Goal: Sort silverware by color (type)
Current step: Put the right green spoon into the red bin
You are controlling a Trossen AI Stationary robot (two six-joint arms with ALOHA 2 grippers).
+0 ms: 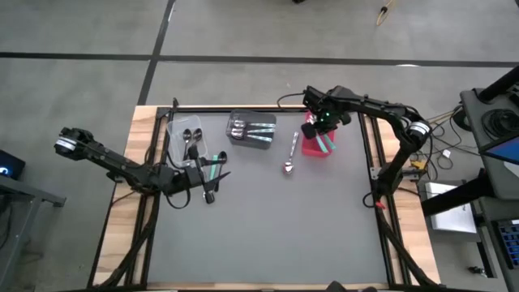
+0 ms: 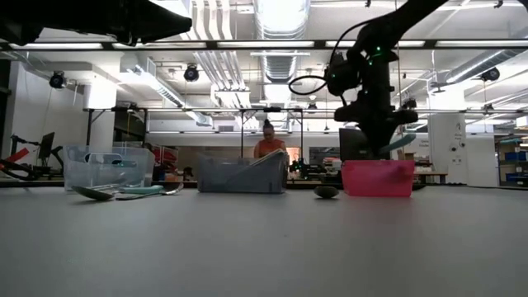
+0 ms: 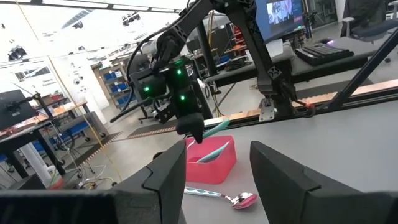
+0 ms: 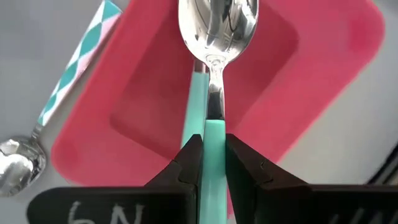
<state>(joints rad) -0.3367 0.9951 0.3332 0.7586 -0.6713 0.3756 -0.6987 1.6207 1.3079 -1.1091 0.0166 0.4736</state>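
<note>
My right gripper hangs over the red bin, shut on a teal-handled spoon. Another teal-handled spoon leans inside that bin. A third, with a patterned handle, lies flat on the mat beside the bin. Silver spoons lie in the dark grey bin, and black ones in the clear bin. My left gripper waits partly open, high above the table's left and its loose teal and black spoons. My right gripper pinches the spoon's teal handle between its two fingers, just behind the silver neck. The fingers come from above, pointing down. The spoon is lifted clear and tilted, its bowl over the red bin's hollow and its handle end sticking out past the fingers.
The three bins stand in a row along the far edge of the grey mat. The black frame rails run along the table's sides. A person shows in the room behind the table.
</note>
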